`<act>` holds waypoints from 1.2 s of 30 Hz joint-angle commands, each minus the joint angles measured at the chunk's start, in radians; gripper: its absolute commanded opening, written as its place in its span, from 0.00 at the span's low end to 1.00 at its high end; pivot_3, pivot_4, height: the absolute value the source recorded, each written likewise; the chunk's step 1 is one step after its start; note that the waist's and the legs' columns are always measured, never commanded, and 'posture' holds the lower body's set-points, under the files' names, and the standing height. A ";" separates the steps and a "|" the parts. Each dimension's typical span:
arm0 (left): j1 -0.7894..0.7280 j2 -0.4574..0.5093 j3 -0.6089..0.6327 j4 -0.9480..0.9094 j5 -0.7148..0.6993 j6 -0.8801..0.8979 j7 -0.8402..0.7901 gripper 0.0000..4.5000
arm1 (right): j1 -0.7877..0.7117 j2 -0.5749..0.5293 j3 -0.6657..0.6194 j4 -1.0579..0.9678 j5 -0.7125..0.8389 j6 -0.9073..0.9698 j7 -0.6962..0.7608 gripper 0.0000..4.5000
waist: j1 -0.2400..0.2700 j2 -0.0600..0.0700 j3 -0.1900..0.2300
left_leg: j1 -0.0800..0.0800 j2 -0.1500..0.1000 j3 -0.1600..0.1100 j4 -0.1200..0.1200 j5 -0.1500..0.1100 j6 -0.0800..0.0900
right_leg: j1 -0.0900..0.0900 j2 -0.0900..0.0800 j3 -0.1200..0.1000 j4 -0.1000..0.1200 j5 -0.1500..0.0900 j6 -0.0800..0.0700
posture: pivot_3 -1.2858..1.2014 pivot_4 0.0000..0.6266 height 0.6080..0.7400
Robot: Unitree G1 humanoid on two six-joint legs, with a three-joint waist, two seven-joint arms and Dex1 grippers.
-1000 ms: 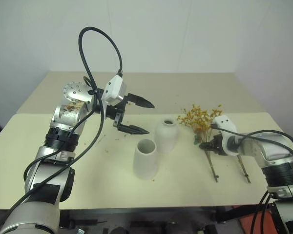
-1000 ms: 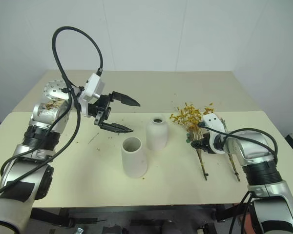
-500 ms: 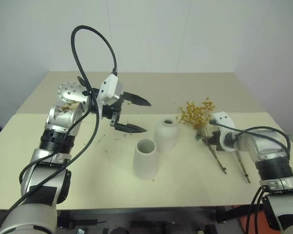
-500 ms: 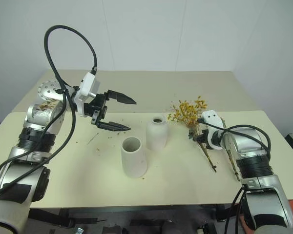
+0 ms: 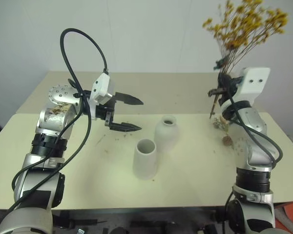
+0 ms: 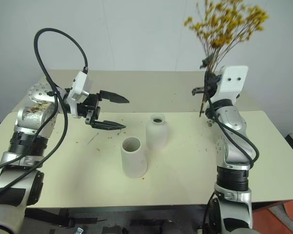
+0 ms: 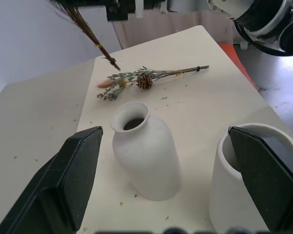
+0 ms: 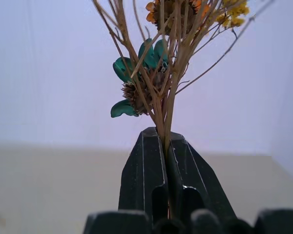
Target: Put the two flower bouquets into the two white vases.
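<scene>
Two white vases stood near the middle of the cream table (image 5: 49, 161): the straight cylinder vase (image 5: 146, 159) nearer the robot, and the narrow-necked bottle vase (image 5: 166, 133) just beside it, further back and to the right, both upright and empty. The right gripper (image 5: 221, 90) was raised high above the table's right side, pointing roughly level toward the back wall, its fingers (image 8: 144, 170) clamped tight on the thin stems of the yellow-orange bouquet (image 5: 246, 27). That bunch stood nearly upright, blossoms fanned out above the gripper against the wall, with the stem ends (image 5: 213, 108) hanging just below the grip, clear of the table. A small teal-leaved sprig (image 8: 136, 73) sat among the stems just above the fingertips. The grey-green bouquet (image 7: 146, 80) with its pinecone lay flat on the table beyond the bottle vase, on the right side. The left gripper (image 5: 134, 115) hovered left of the vases, pointing toward them, jaws spread wide and holding nothing.
</scene>
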 commanded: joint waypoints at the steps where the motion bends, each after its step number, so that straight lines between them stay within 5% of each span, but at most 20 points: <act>1: 0.016 0.020 0.040 -0.053 -0.027 0.020 0.020 1.00 | -0.034 0.054 -0.043 -0.064 0.131 -0.103 0.036 0.00 | -0.001 0.000 0.000 | 0.000 0.000 0.000 0.000 0.000 0.000 | 0.000 0.000 0.000 0.000 0.000 0.000 | 0.52 0.24 1.00; 7: 0.051 0.040 0.056 -0.104 -0.040 0.058 0.039 1.00 | 0.001 0.135 0.008 -0.096 0.267 -0.146 0.139 0.00 | -0.002 0.001 0.000 | 0.001 0.000 0.000 0.000 0.000 0.000 | 0.001 0.000 0.000 0.000 0.000 -0.001 | 0.52 0.24 1.00; 13: 0.085 0.061 0.063 -0.139 -0.047 0.091 0.070 1.00 | 0.039 0.164 0.128 -0.053 0.225 -0.187 0.222 0.00 | -0.007 0.001 0.000 | 0.001 0.000 0.000 0.000 0.000 0.000 | 0.001 0.000 -0.001 0.001 0.000 -0.001 | 0.52 0.24 1.00; 36: 0.142 0.100 0.082 -0.208 -0.081 0.134 0.112 1.00 | 0.202 0.168 0.234 -0.018 0.132 -0.267 0.282 0.00 | -0.014 0.001 0.000 | 0.001 0.000 -0.002 0.000 0.000 -0.001 | 0.001 0.000 -0.002 0.000 0.000 -0.001 | 0.52 0.24 1.00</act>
